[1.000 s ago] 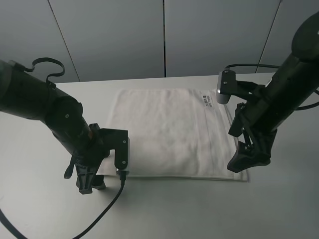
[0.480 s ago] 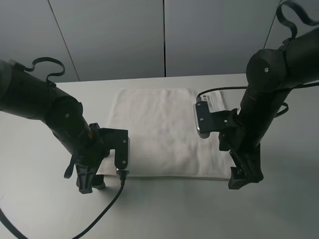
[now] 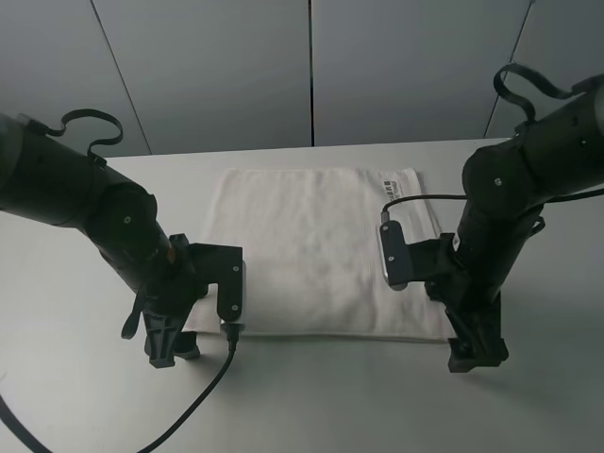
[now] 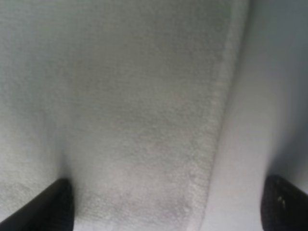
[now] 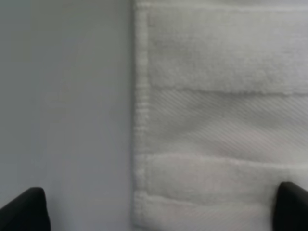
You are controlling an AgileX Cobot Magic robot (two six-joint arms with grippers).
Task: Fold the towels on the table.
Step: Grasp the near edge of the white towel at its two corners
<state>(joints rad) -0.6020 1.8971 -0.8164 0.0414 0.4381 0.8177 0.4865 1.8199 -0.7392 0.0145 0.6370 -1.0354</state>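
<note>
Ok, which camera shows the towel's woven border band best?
Right wrist view: the woven border band is close up, with its diagonal weave and hem sharp. Exterior high shows it only as a faint strip along the right side of the towel. Left wrist shows plain terry and one hem, no band.

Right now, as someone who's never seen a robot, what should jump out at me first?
A white towel lies spread flat in the middle of the pale table. The black left gripper and right gripper reach down over its two near corners, both open.
</note>
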